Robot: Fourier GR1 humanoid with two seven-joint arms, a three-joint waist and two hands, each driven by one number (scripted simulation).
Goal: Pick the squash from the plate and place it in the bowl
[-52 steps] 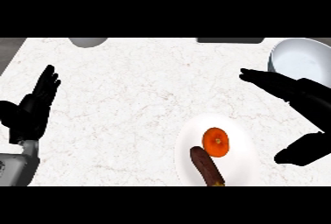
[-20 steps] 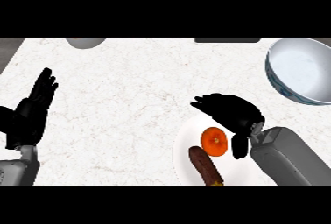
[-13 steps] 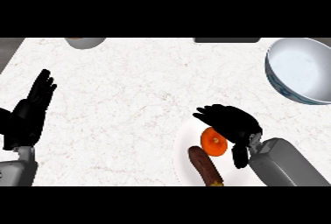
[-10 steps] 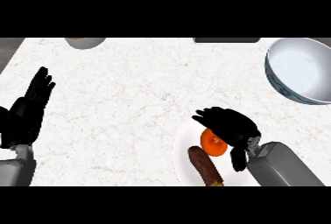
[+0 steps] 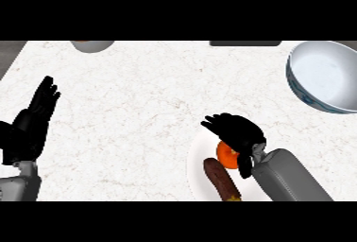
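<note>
While curled over the round orange squash [image 5: 226, 152] on the white round plate [image 5: 199, 163], right hand [image 5: 237, 134] sits at five o'clock; white-and-blue bowl [image 5: 326, 75] at two o'clock; left hand [image 5: 31, 123] open at nine.

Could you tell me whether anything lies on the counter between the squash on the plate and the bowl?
Nothing visible does. The squash sits on the plate under the right hand, and only bare counter shows between there and the bowl at upper right. The brown item lies on the other side.

Bright, even light on the counter [image 5: 140, 94], soft shadows, no glare.
</note>
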